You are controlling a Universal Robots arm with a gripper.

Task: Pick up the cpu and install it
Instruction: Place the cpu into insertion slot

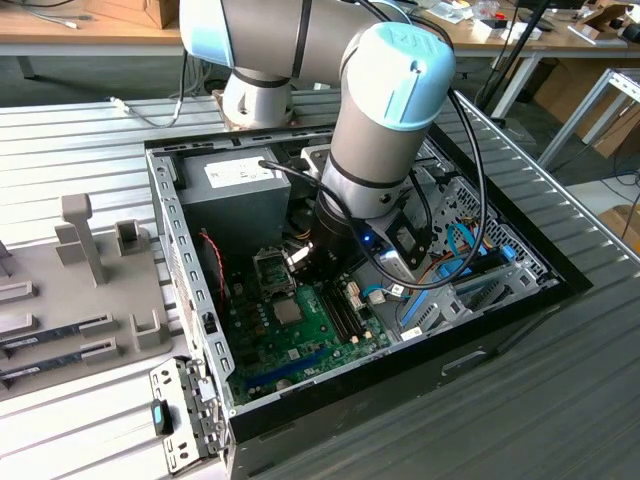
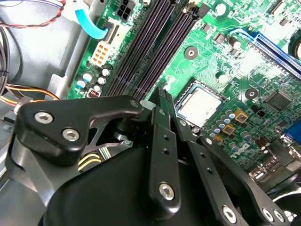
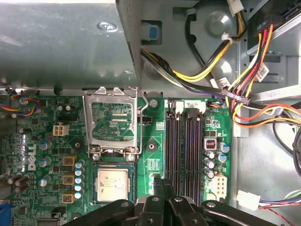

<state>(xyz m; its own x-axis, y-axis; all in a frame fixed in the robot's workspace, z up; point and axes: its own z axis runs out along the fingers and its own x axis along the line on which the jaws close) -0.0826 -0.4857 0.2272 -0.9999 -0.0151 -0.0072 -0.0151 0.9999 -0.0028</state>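
We see the gripper [image 3: 162,188] low inside the open PC case [image 1: 190,250], just above the motherboard [image 3: 155,155]. Its black fingers [image 2: 162,136] are pressed together with nothing between them, so it carries nothing. The cpu [image 3: 113,183] sits flat in its socket [image 3: 97,188] on the green board, pale silvery top up, just beside the fingertips in both wrist views [image 2: 200,104]. The socket's metal load plate [image 3: 113,123] is flipped up and lies open on the side toward the power supply box [image 1: 232,190]; the empty memory slots [image 3: 186,146] run on the other side of the fingers.

We judge the chip already placed and the hold-down not yet closed. To do this step well we want the fingers clear of the silvery lid, no sideways scrape across the chip, and the chip sitting level in the socket frame before anything presses on it. The loose cable bundle [image 3: 225,89] by the case wall is near the wrist path, so we watch for snagging.
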